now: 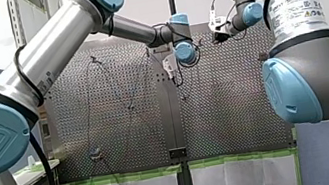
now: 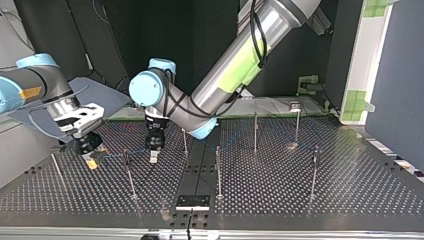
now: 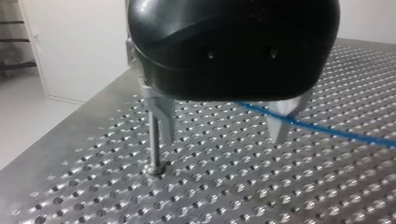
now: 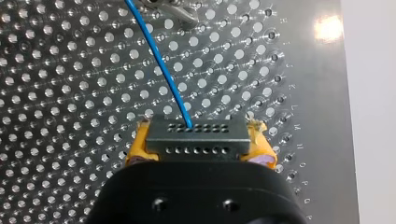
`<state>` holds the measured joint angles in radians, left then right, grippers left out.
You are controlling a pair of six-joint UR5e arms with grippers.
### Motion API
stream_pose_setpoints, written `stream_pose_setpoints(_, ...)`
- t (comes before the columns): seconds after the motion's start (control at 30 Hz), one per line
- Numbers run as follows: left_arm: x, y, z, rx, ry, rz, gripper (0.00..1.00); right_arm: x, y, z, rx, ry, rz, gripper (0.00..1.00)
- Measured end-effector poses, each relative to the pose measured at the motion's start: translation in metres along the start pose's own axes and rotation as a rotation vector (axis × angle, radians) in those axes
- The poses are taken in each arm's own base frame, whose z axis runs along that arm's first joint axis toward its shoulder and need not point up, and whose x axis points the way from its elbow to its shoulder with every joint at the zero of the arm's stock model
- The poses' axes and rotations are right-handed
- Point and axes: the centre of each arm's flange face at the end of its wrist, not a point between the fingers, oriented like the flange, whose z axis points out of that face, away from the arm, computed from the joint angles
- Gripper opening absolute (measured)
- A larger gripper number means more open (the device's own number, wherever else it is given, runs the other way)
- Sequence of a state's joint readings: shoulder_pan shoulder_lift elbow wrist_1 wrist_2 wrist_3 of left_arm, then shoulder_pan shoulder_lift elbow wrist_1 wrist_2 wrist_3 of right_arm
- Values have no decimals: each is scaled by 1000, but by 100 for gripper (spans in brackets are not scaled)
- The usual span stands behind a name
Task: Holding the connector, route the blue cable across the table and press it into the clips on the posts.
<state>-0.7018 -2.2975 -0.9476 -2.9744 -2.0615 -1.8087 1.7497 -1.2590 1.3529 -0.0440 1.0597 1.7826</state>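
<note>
In the right wrist view my right gripper is shut with its yellow pads on a black connector. The blue cable leaves the connector and runs ahead over the perforated table toward a post's clip. My left gripper is open just above the table. The blue cable runs free between its metal fingers and crosses in front of one of them. A thin post stands right beside the other finger. In the top view my left gripper hangs near my right gripper.
Several thin upright posts stand on the perforated table, among them one near the middle and one toward the top view's right. A small black plate sits at the near edge. My left arm reaches across the front view.
</note>
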Motion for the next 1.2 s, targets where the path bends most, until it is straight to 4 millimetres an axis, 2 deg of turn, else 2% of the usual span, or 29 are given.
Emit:
stream_pose_setpoints(0.33, 12, -15, -33, -46, 69, 10, 98, 0, 0, 0, 0, 0, 0, 0)
stream_pose_setpoints(0.47, 9, -14, -49, -73, 94, 22, 98, 0, 0, 0, 0, 0, 0, 0)
stream_pose_setpoints(1.2, -55, -1, -88, -66, -30, -70, 98, 0, 0, 0, 0, 0, 0, 0)
